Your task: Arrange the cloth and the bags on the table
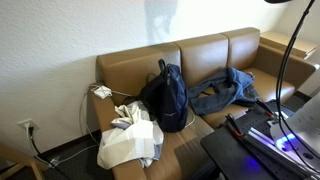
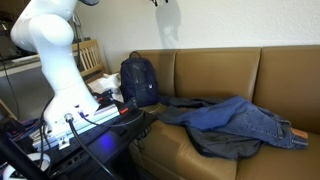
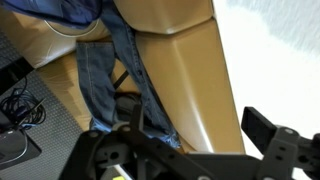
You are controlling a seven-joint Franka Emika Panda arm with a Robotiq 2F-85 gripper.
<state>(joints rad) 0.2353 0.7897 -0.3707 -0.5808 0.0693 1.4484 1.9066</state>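
On a brown leather sofa a dark navy backpack stands upright against the backrest; it also shows in an exterior view. Blue jeans lie crumpled over the seat next to it, spread wide in both exterior views. A white bag with pale cloth lies on the seat at the sofa's end. In the wrist view my gripper is open and empty, held high above the sofa with a jeans leg below it.
The white robot base stands on a dark stand with cables in front of the sofa. A black cable arcs over the sofa's end. A wall socket and a wooden chair are beside the sofa.
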